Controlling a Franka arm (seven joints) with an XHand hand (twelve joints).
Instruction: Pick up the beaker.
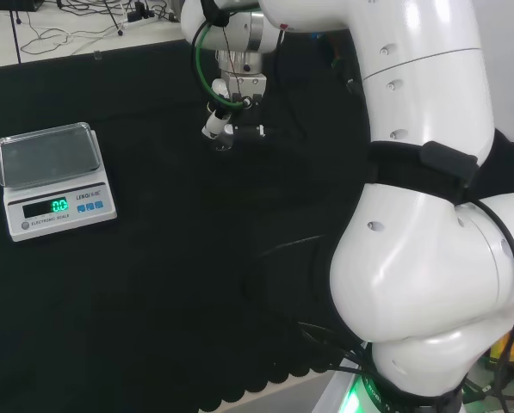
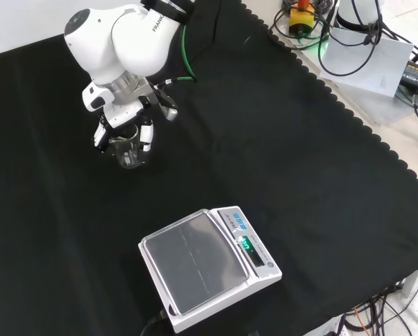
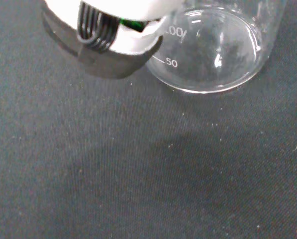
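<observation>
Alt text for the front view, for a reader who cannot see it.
The hand reaches down around a clear glass beaker standing on the black cloth, fingers on both sides of it. Nearer the camera sits a white scale with a lit green display.

Beaker and scale on the table

In the front view the beaker (image 2: 128, 152) stands upright at upper left, under the robot hand (image 2: 123, 122); the scale (image 2: 207, 268) sits well apart, nearer, to its lower right.

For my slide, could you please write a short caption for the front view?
The hand curls around a clear glass beaker on the black cloth, far from the scale.
</observation>
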